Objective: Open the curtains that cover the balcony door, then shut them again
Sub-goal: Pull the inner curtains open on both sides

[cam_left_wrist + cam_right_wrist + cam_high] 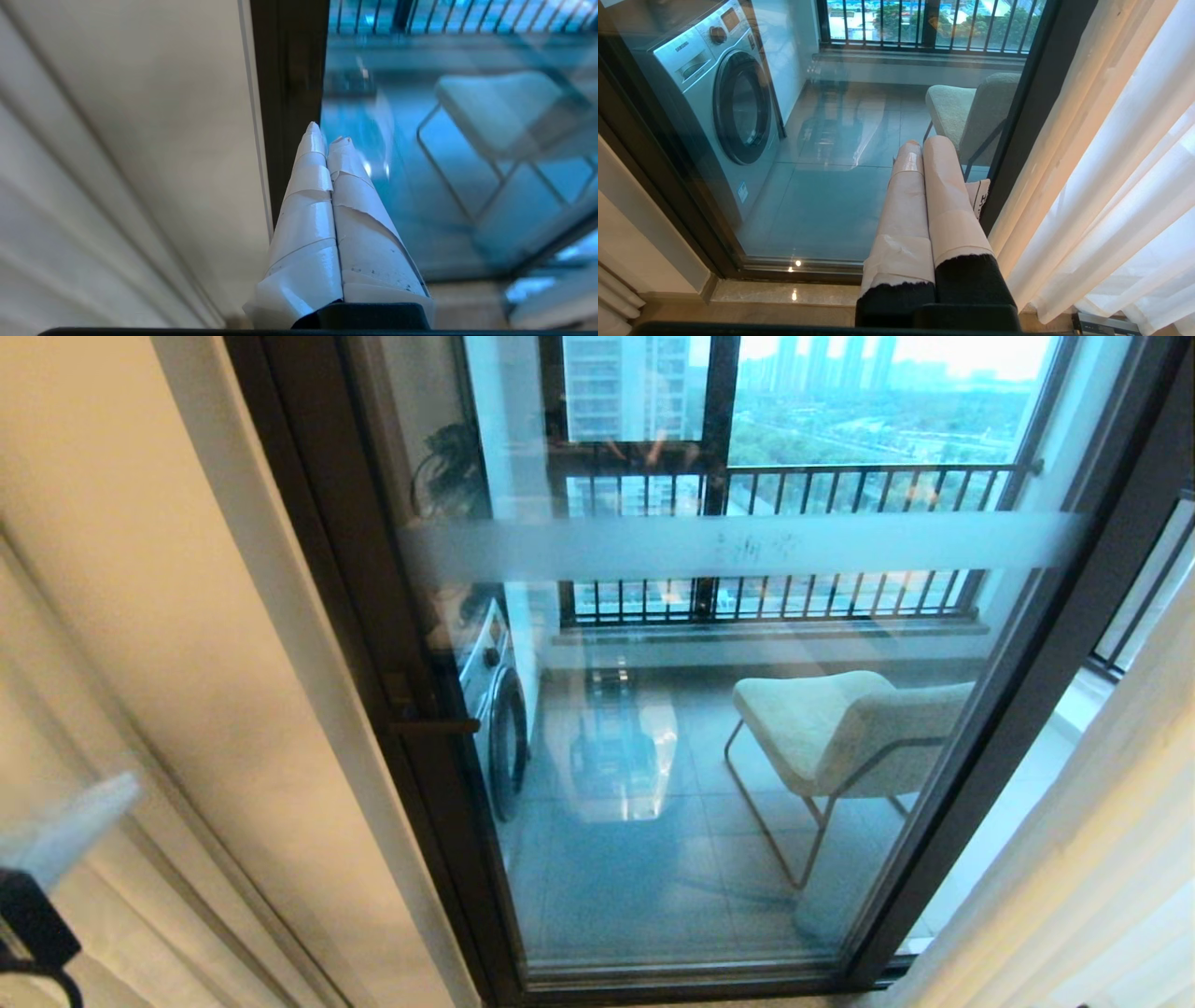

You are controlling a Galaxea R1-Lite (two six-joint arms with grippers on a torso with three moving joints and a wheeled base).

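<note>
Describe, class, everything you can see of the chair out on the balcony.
The chair stands on the grey tiled balcony floor, behind the glass of the balcony door. Its thick seat and backrest look padded in pale cream, nubby fabric, carried on a thin metal frame. It is upright and empty, and the door's black frame hides part of its backrest. Nothing touches it but the floor.

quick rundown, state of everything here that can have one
curtains: drawn aside, glass uncovered
balcony door: shut as far as can be seen, frosted band across the glass
left tool: shut, holding nothing, pointing at the door frame
right tool: shut, holding nothing, beside the right curtain
washer: porthole shut
chair: upright, nothing on it
</note>
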